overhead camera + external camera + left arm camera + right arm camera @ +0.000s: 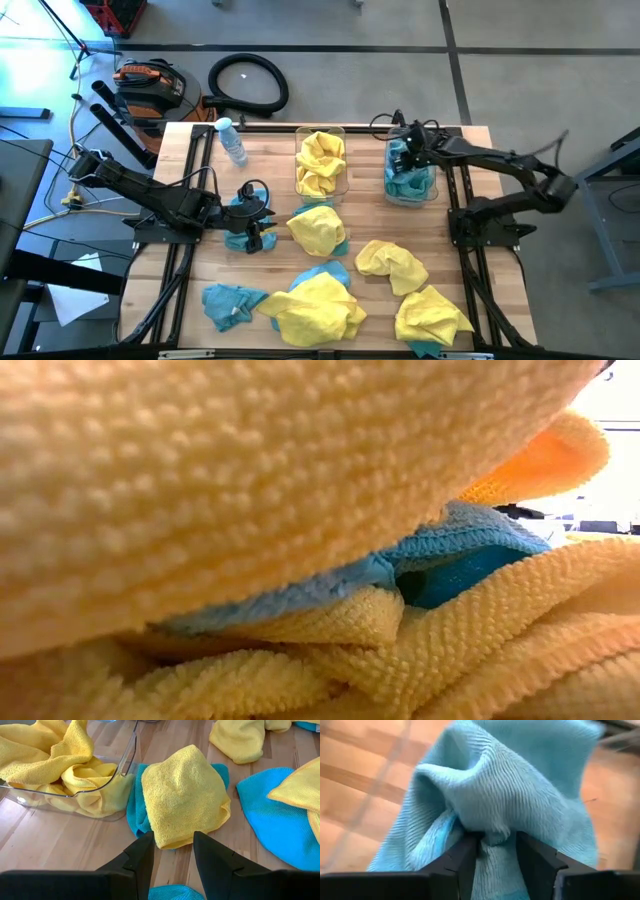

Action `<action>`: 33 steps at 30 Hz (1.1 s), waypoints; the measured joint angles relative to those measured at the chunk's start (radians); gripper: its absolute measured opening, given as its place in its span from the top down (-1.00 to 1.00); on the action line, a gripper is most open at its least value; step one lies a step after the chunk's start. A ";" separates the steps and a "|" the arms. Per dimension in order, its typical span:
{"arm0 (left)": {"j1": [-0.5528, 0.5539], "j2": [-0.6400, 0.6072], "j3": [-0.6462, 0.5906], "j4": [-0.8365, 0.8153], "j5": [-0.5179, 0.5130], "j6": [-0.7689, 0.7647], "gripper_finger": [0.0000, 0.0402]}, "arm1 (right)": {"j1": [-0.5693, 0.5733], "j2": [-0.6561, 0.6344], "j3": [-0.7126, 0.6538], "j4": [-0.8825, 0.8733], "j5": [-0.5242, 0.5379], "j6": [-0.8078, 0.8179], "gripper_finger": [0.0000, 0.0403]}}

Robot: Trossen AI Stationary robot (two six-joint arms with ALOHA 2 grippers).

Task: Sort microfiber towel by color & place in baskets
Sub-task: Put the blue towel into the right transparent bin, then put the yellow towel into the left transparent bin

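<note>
I'm looking at a workshop: bare concrete floor (400, 70), orange tool case (150, 82), coiled black hose (248, 82), loose cables (75, 130).

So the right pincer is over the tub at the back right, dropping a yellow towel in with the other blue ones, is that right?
Not quite: the towel is blue, not yellow, as the right wrist view shows. The rest holds: the right pincer is over the back right tub, which holds blue towels.
</note>
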 joint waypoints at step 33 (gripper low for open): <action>-0.154 0.421 0.355 -0.017 -0.014 -0.027 0.37 | 0.652 -0.393 0.000 -0.128 0.226 0.191 0.53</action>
